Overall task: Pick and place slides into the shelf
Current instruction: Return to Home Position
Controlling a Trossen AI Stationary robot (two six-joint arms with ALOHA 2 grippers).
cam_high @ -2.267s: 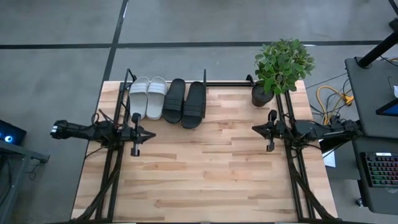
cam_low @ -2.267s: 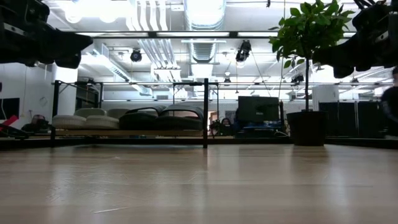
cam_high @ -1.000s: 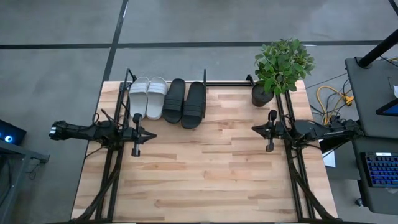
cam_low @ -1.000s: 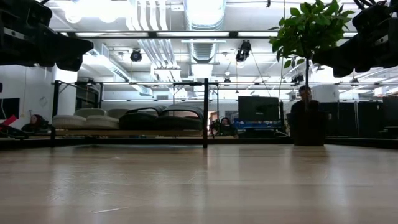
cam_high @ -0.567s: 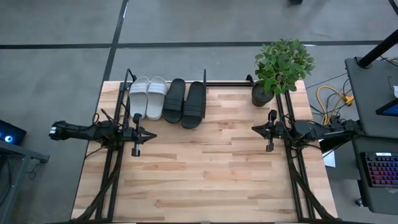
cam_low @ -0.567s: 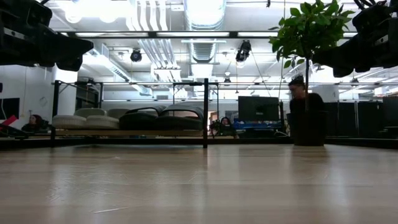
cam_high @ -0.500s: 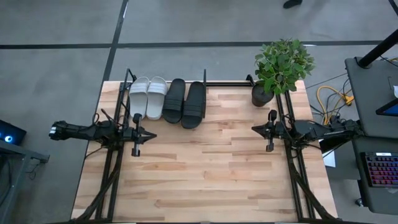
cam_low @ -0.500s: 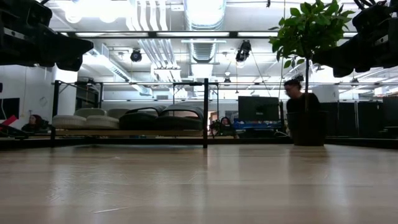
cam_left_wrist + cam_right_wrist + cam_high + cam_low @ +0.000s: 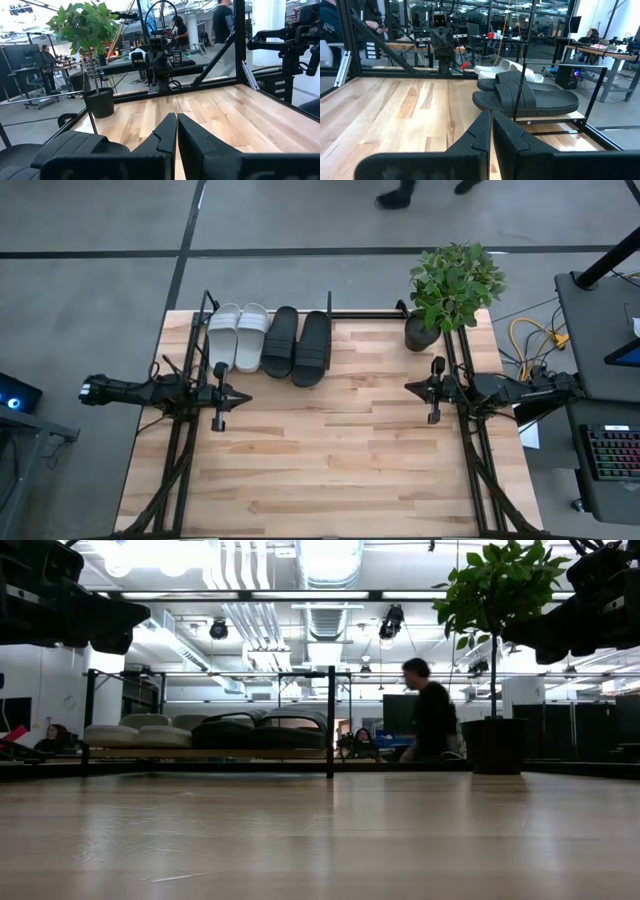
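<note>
— Where do the slides (image 9: 283,340) stand?

— All four lie side by side on the shelf (image 9: 362,314), at eleven o'clock of the table (image 9: 330,460). The white pair (image 9: 238,335) is outermost. The black pair (image 9: 298,345) lies next to it toward twelve, with the last black one tilted a little.

— And the arms?

— The left gripper (image 9: 240,395) hangs over the table at nine o'clock and the right gripper (image 9: 410,387) at three, only the right one well apart from the shelf. In each wrist view the jaws are pressed together, holding nothing.

— So which step is in hand?

— The placing looks done, so the robot seems to be at the homing step. The next move likely calls only for folding both arms to rest, clear of the shelf and of the potted plant (image 9: 455,285) at one o'clock. No grasp is needed.
</note>
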